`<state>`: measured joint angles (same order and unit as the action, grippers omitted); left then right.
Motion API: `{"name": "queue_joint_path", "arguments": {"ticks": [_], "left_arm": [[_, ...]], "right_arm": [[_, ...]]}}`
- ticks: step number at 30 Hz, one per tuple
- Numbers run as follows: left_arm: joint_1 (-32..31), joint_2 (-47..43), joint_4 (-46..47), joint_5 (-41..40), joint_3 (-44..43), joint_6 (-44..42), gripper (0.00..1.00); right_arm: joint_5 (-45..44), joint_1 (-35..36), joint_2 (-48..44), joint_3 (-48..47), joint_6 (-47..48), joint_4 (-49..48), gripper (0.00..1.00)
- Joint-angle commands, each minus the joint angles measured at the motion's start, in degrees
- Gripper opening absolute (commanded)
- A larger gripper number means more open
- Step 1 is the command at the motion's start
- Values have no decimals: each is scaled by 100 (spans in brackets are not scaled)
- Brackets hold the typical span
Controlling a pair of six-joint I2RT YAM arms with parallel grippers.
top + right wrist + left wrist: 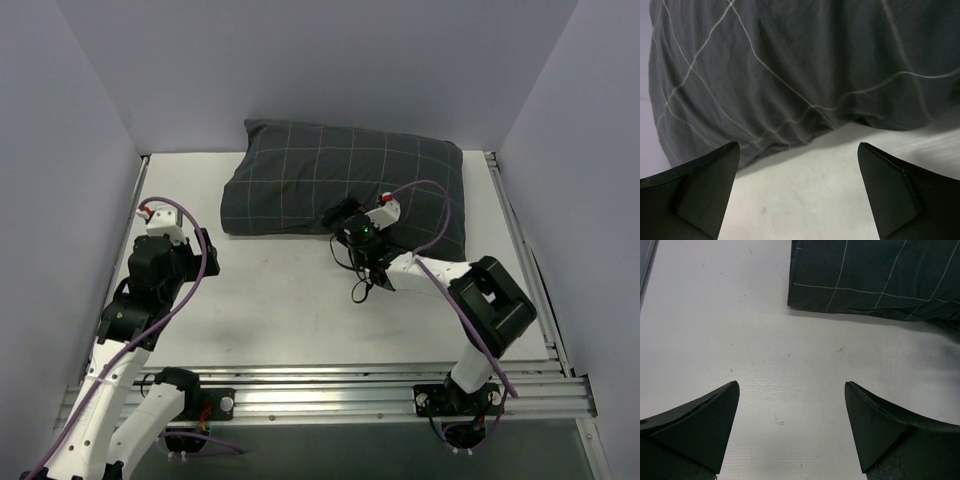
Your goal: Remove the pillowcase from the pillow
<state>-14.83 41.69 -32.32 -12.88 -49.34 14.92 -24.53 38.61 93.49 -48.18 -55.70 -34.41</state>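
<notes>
The dark charcoal checked pillowcase (340, 185) lies plump at the back middle of the white table; the white pillow is hidden inside it. My right gripper (342, 222) is open at the pillowcase's near edge, low over the table. In the right wrist view (797, 150) the jaws stand wide apart with the cloth (800, 65) just ahead of them. My left gripper (172, 255) is open and empty at the left, apart from the pillowcase. In the left wrist view (790, 390) the cloth's near left corner (875, 275) lies well ahead.
Grey walls close the table at the back and both sides. A metal rail (525, 260) runs along the right edge and another (330, 395) along the front by the arm bases. Purple cables loop off both arms.
</notes>
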Motion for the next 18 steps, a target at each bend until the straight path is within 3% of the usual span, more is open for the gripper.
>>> {"name": "queue_joint_path", "arguments": {"ticks": [1, 9, 12, 13, 15, 18], "left_arm": [[42, 14, 252, -47, -23, 29, 95], [50, 85, 217, -91, -40, 29, 95], [50, 67, 217, -135, -32, 29, 95], [50, 50, 217, -135, -32, 37, 95], [50, 32, 217, -144, -23, 38, 95], [50, 6, 234, -153, -32, 29, 96]], "right_arm": [[-534, -20, 607, -647, -1116, -812, 100], [-825, -152, 2146, -1885, -1540, -1314, 97], [-633, -196, 2488, -2081, -1558, -1330, 46], [-536, -239, 2533, -2055, -1558, -1462, 17], [-107, -284, 2604, -1985, -1514, -1577, 0], [901, -354, 2508, -1599, -1287, -2015, 0]]}}
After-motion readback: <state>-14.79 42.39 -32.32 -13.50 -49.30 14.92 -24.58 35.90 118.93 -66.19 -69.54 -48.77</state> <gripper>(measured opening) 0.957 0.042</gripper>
